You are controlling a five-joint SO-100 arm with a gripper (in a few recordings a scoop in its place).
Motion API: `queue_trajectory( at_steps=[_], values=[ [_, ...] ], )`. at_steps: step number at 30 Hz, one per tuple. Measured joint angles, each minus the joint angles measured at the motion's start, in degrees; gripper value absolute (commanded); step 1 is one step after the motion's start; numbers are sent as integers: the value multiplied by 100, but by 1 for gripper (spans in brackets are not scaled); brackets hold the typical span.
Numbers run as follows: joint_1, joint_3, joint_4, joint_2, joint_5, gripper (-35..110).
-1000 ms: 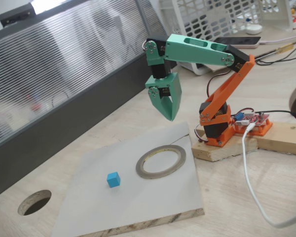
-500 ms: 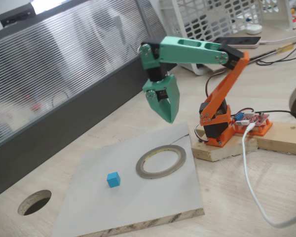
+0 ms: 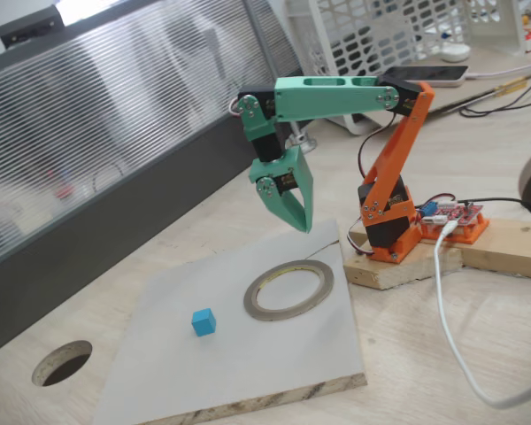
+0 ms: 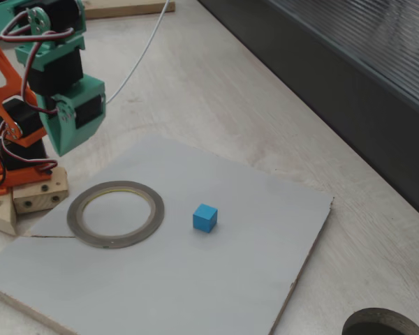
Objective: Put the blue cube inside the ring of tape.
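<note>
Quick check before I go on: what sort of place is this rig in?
Probably a hobby or lab workbench: a pale wooden table with loose cables, a bare circuit board by the arm's base, and a white plastic basket behind.

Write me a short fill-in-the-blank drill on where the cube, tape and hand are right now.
1. The blue cube lies ____ the ring of tape, not inside it.
2. Both rest on a flat grey ____.
3. The green hand hangs in the air, holding ____.

Missing words: outside; board; nothing
</note>
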Motion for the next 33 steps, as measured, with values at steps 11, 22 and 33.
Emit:
queue_trajectory(
  at_steps=[11, 22, 33],
  values=[
    [0, -1925, 0, -2004, 0, 0],
    [0, -3858, 0, -4096, 0, 0],
    [0, -4720, 0, -4904, 0, 0]
  ],
)
